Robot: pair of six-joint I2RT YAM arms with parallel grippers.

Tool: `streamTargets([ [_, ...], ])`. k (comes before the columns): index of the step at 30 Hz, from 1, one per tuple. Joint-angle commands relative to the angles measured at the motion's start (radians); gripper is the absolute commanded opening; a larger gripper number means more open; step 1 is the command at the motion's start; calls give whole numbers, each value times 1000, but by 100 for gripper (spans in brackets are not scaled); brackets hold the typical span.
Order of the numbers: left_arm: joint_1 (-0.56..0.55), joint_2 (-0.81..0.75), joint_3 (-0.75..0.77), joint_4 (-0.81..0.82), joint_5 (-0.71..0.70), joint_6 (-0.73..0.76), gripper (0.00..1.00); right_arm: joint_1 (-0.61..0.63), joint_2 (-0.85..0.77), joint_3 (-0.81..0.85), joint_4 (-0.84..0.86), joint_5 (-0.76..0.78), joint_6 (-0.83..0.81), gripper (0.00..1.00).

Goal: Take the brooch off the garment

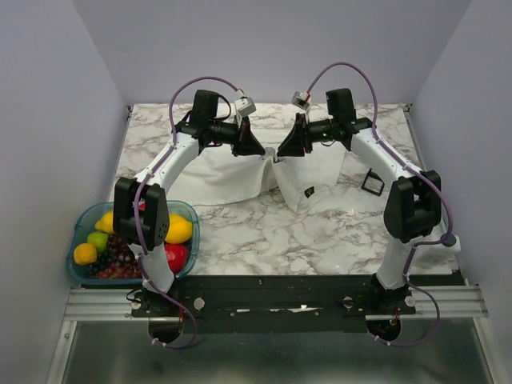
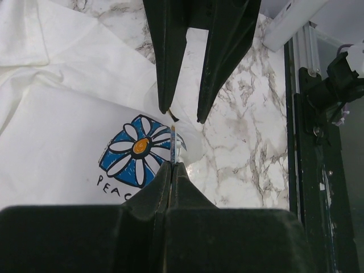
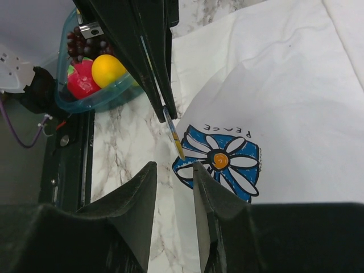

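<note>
Brooch (image 3: 174,132) count one, in left tool (image 2: 172,166); garment (image 2: 51,102) count one.

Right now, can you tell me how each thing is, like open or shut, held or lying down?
left gripper: shut on the brooch.
brooch: pinched edge-on above the garment; pinned or free, cannot tell.
right gripper: open, holding nothing, tips close to the brooch.
garment: partly lifted, the rest lying rumpled on the table.
bowl: upright, filled with fruit.

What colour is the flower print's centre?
The centre is orange-yellow, clearest in right wrist view.
</note>
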Motion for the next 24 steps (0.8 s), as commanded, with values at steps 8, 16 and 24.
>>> streamTargets([
  [8, 2, -9, -16, 145, 86, -134, 0, 8, 19, 10, 52, -42, 64, 44],
  [16, 4, 3, -21, 202, 93, -191, 0, 11, 35, 1, 98, -31, 117, 37],
  [24, 5, 8, -24, 217, 93, -223, 0, 11, 42, -3, 128, -30, 156, 36],
])
